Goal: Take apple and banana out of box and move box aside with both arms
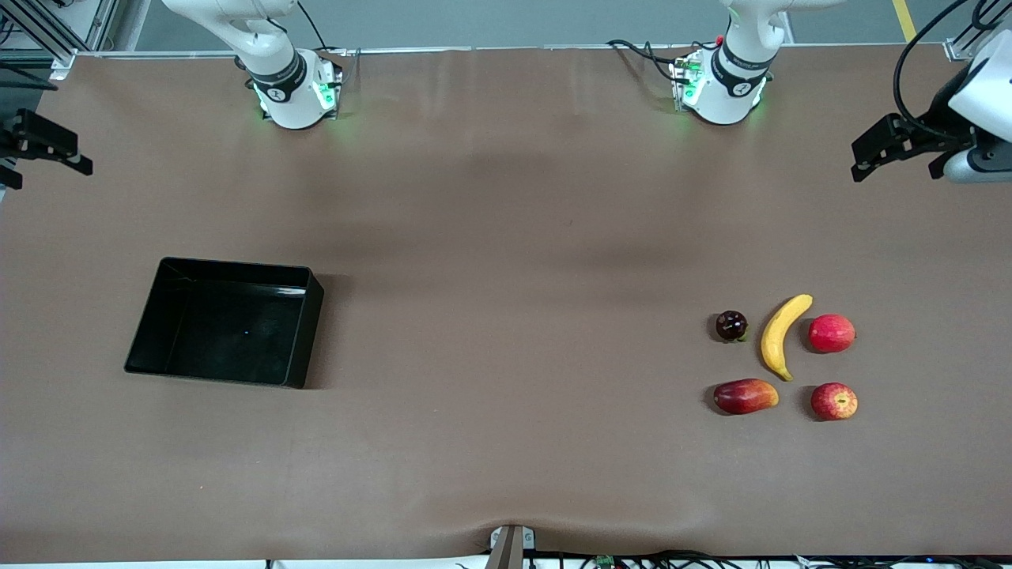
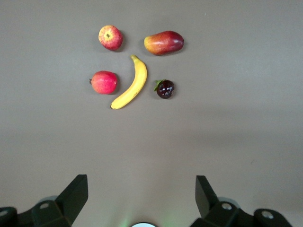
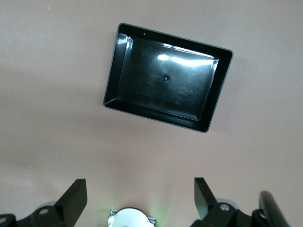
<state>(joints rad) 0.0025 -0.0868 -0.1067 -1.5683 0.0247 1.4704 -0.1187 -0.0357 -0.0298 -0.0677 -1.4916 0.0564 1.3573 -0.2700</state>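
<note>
The small streaked red apple and slim yellow banana lie outside the empty glossy black box (seemingly done), left gripper and right gripper both wide open, empty.

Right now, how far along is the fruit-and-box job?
Looks finished. The box sits empty toward the right arm's end of the table. The apple and banana lie on the table with other fruit toward the left arm's end. Nothing in hand: left tool and right tool are open and raised.
</note>
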